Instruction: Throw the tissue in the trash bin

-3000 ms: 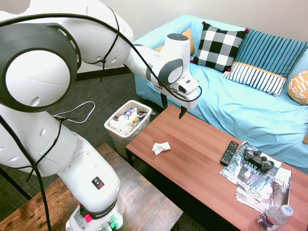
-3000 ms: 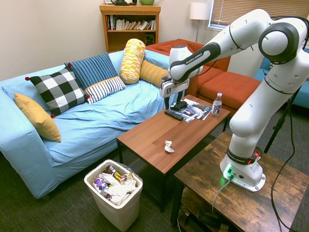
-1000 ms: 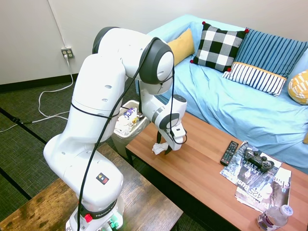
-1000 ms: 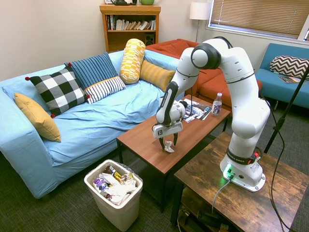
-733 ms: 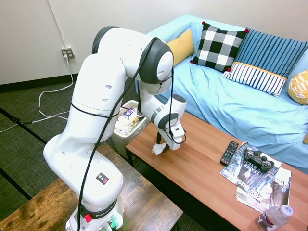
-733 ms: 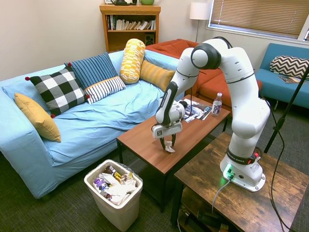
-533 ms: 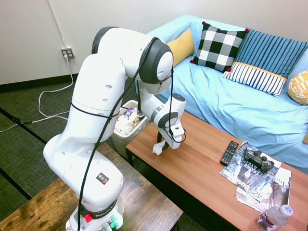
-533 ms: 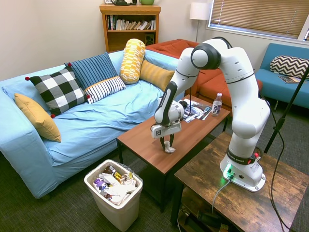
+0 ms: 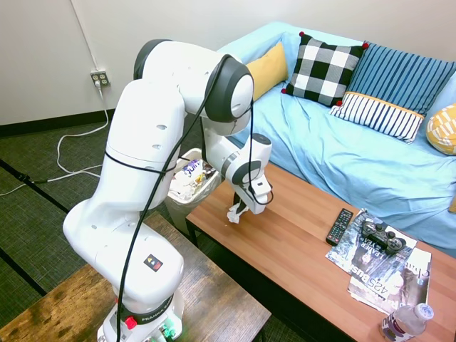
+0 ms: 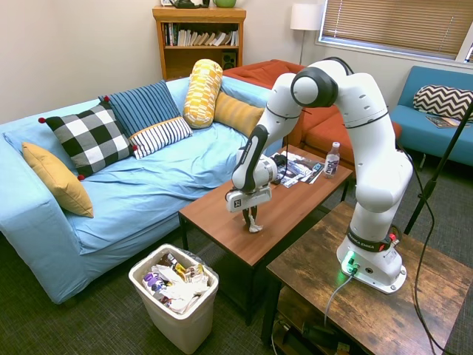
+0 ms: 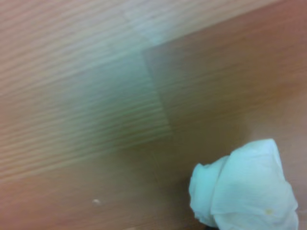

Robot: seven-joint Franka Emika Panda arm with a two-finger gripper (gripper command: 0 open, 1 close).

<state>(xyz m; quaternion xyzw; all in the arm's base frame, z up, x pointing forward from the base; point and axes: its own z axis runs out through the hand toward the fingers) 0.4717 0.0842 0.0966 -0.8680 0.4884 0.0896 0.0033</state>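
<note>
- Now the end effector (image 9: 239, 208) points down over the table's (image 9: 299, 249) corner nearest the bin (image 9: 189, 179), fingers closed narrowly on the tissue (image 9: 234, 212).
- From the opposite side, the end effector (image 10: 253, 220) pinches the top of the tissue (image 10: 254, 226), which hangs from the fingertips just above the table (image 10: 222, 208); whether its lowest fold touches the wood cannot be told.
- Close up, the tissue (image 11: 244, 191) is a crumpled white wad against blurred brown wood grain (image 11: 96, 96).
- On the floor just beside that table corner stands the bin (image 10: 175, 294), white liner over its rim, already holding crumpled paper and wrappers.
- Toward the table's far end from the bin lie a remote (image 9: 339, 226), a game controller (image 9: 382, 236) resting on magazines (image 9: 388, 269), and a water bottle (image 9: 405, 322) at the edge.
- Along the table's long side opposite the robot runs a sofa (image 9: 356, 160) under a light blue cover.
- On the sofa, from the bin end onward, sit a mustard cushion (image 9: 266, 68), a black-and-white checked cushion (image 9: 326, 70), a dark blue striped cushion (image 9: 408, 75) with a white striped one (image 9: 378, 115) in front, and a yellow patterned cushion (image 9: 443, 130).
</note>
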